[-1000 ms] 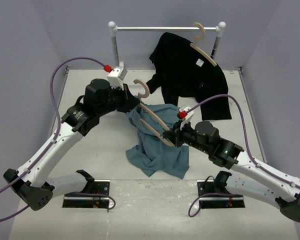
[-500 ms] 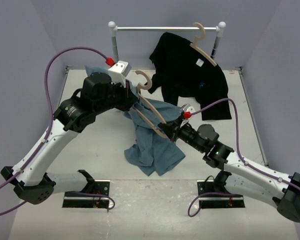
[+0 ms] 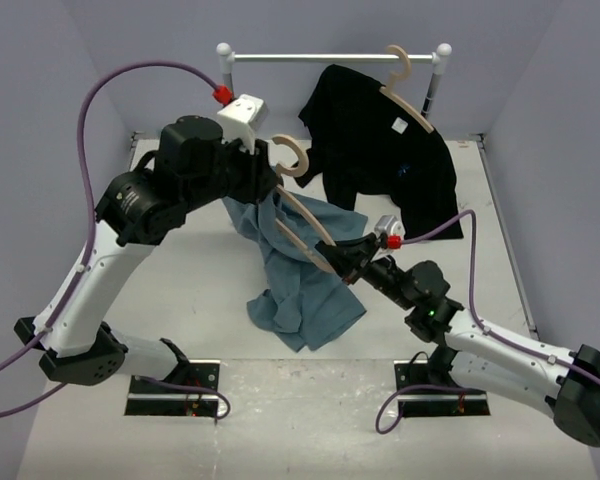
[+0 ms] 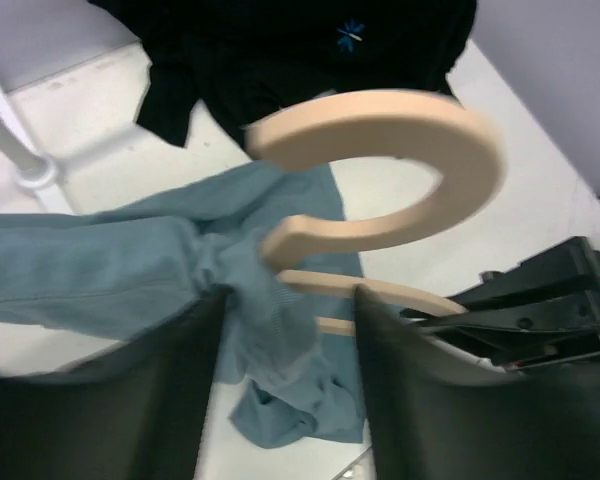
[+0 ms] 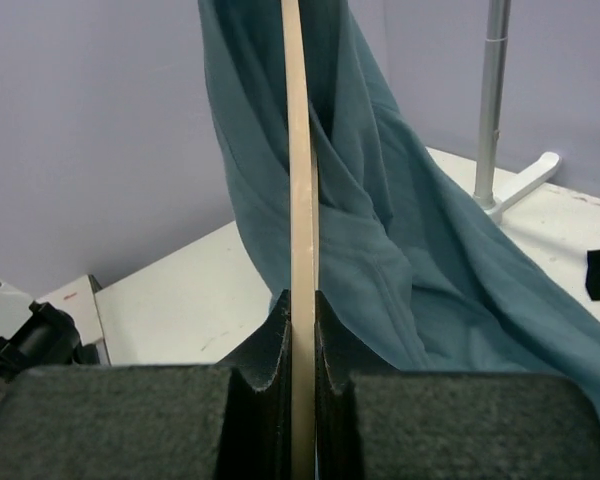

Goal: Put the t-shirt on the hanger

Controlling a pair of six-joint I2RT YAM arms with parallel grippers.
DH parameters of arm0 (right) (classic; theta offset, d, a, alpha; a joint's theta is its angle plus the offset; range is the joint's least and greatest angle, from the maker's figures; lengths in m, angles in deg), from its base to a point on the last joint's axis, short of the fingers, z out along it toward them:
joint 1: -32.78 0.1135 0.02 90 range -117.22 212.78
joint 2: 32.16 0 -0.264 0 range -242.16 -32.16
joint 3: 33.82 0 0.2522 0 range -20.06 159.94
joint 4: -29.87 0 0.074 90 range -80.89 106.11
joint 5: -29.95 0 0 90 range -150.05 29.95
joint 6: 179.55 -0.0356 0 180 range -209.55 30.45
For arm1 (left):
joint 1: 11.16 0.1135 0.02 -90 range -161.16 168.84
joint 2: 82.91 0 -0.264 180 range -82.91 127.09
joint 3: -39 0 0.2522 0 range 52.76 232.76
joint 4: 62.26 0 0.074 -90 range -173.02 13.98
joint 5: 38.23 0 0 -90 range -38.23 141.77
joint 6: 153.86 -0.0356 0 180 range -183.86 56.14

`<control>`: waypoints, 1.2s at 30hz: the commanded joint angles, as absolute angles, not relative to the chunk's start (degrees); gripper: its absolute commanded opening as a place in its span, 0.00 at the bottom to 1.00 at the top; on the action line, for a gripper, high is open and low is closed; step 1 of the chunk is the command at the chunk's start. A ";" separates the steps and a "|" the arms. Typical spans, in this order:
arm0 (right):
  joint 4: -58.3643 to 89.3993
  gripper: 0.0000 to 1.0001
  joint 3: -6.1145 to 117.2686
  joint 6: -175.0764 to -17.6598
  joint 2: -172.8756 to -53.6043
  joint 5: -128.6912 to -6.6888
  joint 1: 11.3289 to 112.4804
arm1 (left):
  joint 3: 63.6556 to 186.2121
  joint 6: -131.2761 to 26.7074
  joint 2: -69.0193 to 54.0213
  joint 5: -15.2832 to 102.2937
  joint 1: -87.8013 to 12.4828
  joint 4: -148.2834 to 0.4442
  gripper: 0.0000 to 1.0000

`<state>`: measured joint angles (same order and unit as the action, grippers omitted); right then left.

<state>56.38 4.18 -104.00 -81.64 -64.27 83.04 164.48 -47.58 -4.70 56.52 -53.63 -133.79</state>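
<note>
While the t-shirt (image 3: pixel 305 290) hangs at centre frame, its upper part bunched round the neck of the hanger (image 3: pixel 305 215) and its lower part heaped on the table (image 3: pixel 195 295), it does not appear seated on both shoulders. The right gripper (image 5: pixel 302 312) is clamped on the hanger's lower end. The left gripper (image 4: pixel 290 300) stands part-closed with bunched cloth and the hanger's neck between its fingers, opening to let go of the cloth. Recommended: hold the right clamp firm and draw the collar along slowly, lest cloth snag the hook.
</note>
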 commanded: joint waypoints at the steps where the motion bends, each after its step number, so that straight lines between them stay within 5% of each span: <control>1: 65.77 0.00 8.39 -103.15 -80.77 -64.01 82.07 | 164.16 -52.55 -6.75 57.19 -54.49 -129.72 0.89; 2: 65.40 0.00 8.37 -103.85 -80.22 -64.73 80.59 | 164.08 -53.56 -7.93 59.50 -54.49 -128.21 0.99; 6: 64.72 0.00 8.05 -111.57 -79.71 -75.64 69.07 | 159.17 -62.46 -13.41 71.81 -54.40 -115.58 1.00; 10: 64.86 0.00 7.24 -110.60 -77.85 -83.24 63.89 | 150.67 -77.91 -16.57 70.72 -53.87 -101.78 1.00; 17: 64.74 0.00 6.66 -112.93 -73.87 -88.24 58.49 | 149.01 -88.31 -12.50 44.57 -41.40 -99.62 0.96; 25: 59.24 0.00 7.28 -111.91 -66.90 -95.77 54.69 | 148.22 -101.31 -10.12 18.22 -38.95 -102.66 0.91; 36: 52.61 0.00 9.49 -110.98 -61.71 -100.54 50.80 | 155.40 -106.45 -3.01 3.57 -37.99 -123.36 0.91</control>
